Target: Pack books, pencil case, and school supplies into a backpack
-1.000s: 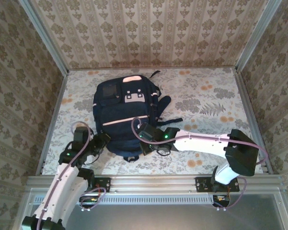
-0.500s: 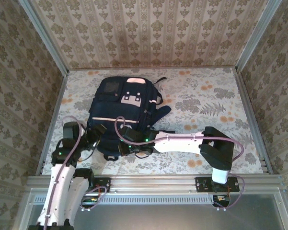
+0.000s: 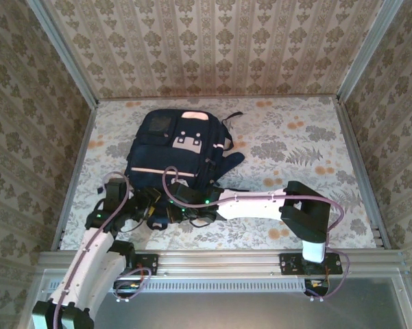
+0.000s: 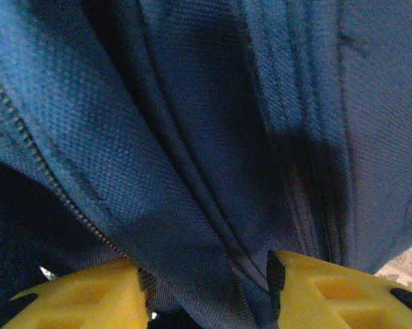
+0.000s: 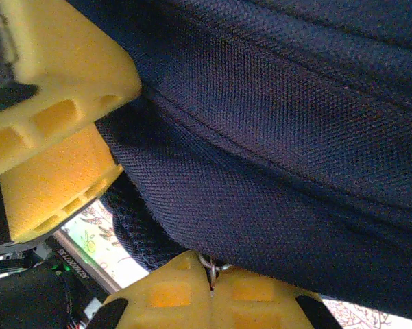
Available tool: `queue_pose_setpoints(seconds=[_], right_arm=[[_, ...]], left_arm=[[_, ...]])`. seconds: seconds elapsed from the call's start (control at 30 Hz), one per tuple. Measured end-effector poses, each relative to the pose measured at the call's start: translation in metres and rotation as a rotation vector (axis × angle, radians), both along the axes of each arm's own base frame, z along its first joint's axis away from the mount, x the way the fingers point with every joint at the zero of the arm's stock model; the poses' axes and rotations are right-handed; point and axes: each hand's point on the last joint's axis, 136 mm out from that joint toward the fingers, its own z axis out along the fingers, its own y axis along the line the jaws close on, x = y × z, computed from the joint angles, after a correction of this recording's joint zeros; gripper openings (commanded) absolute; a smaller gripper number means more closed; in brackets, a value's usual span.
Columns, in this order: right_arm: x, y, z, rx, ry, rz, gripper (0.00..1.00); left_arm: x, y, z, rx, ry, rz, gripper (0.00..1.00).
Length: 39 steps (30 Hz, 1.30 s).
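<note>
Navy backpack (image 3: 173, 152) with pale pink-white stripes; grey-leafed, orange-flowered table (image 3: 308, 144); beige damask-patterned walls (image 3: 212, 48).

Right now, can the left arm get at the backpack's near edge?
Likely yes. The left gripper is at the backpack, navy fabric bunched between its fingers; the right gripper, shut on a zipper ring beside it, seems not to block it.
</note>
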Motion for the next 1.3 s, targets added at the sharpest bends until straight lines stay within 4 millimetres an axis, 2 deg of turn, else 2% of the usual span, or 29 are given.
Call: queue_pose_setpoints(seconds=[0.2,0.37,0.83,1.3], right_arm=[[0.005,-0.004,-0.004,-0.039,-0.033,-0.003,0.00],[0.007,-0.007,-0.003,-0.074,-0.069,0.016,0.00],[0.015,-0.022,0.012,-0.078,-0.158,0.040,0.00],[0.008,-0.025,0.017,-0.023,-0.096,0.085,0.00]], left_arm=[[0.001,0.004,-0.003,0.028,0.005,0.019,0.12],[0.000,0.006,0.002,0.044,0.004,0.022,0.04],[-0.003,0.008,0.028,0.011,-0.050,0.027,0.03],[-0.005,0.005,0.027,-0.008,-0.047,0.017,0.03]])
